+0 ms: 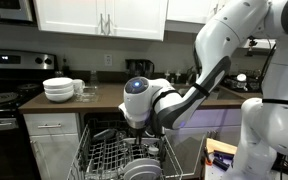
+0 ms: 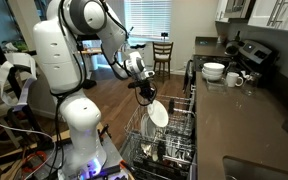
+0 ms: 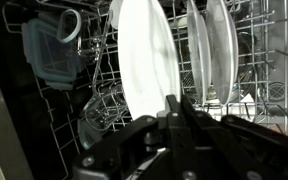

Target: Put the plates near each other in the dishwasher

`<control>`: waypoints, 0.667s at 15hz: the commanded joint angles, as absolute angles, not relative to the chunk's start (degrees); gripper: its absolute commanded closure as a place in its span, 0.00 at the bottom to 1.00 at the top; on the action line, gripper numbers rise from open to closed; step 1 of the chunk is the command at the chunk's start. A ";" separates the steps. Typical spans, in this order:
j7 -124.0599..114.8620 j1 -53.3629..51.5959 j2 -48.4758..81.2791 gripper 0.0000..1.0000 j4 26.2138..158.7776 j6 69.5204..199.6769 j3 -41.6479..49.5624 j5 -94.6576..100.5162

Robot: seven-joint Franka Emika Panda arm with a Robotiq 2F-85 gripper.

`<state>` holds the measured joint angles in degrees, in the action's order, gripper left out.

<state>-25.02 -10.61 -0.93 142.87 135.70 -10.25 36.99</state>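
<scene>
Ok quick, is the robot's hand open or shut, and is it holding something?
Gripper: shut, pinching the edge of a white plate held upright at the dishwasher rack.

Behind the pincer (image 3: 179,108), the plate (image 3: 144,60) is partly hidden.

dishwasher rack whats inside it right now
other upright plates, a dark container and a glass. the plate gripped by the gripper covers whatever sits behind it.
</scene>
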 commanded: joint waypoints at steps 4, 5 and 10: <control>-24.40 -9.22 -5.96 0.95 145.91 135.63 -9.91 34.65; -24.39 -9.15 -6.32 0.95 146.16 135.64 -9.94 34.61; -21.49 -9.12 -6.09 0.99 146.37 136.22 -9.31 31.80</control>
